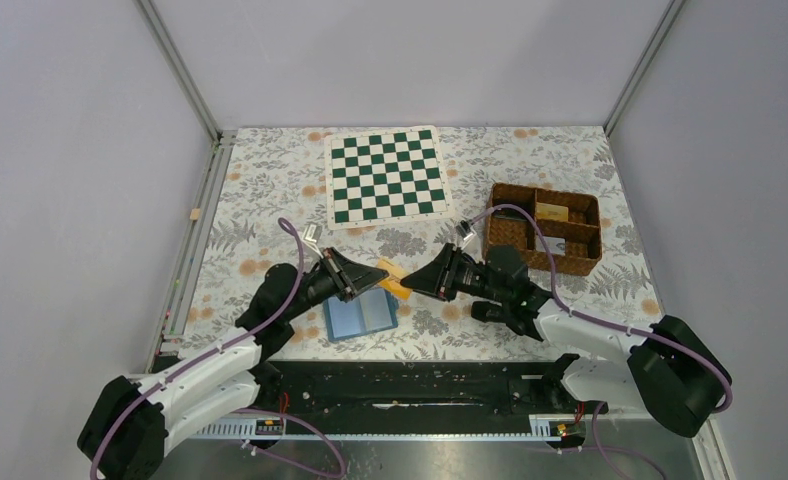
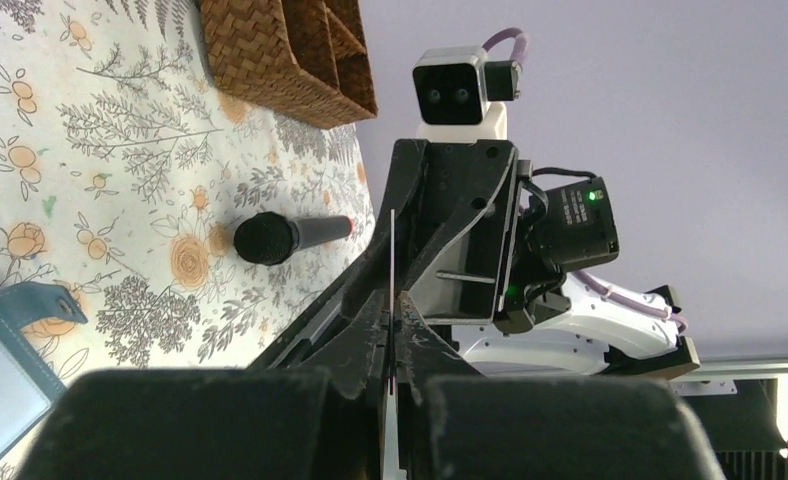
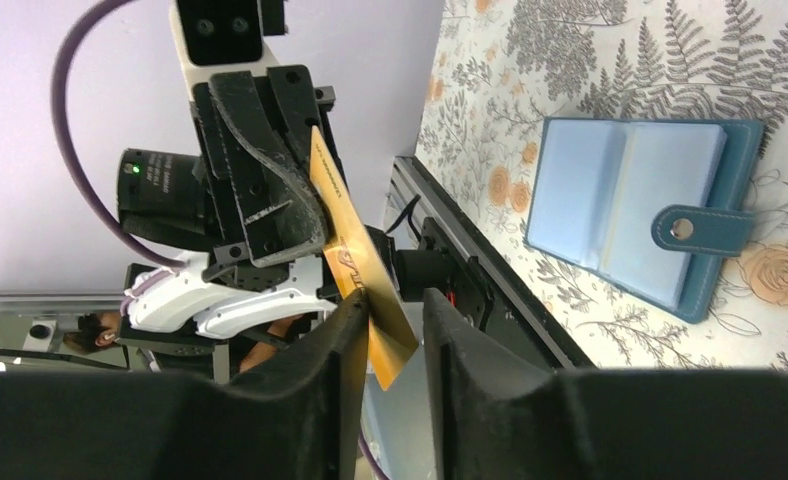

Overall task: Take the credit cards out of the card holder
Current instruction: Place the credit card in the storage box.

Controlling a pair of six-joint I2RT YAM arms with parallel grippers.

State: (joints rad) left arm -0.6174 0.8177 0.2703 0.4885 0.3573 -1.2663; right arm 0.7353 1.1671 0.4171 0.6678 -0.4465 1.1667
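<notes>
Left tool (image 2: 393, 305) clamps the credit card (image 3: 355, 265), its end hidden; right tool (image 3: 392, 312) straddles it, fingers apart.

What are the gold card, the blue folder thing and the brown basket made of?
The credit card looks like thin, stiff plastic, slightly shiny, flat and unbent. The card holder seems to be leather or fake leather outside, with stitched edges and a snap tab; its pale pockets look like soft plastic. The basket looks like woven wicker, matte brown.
</notes>
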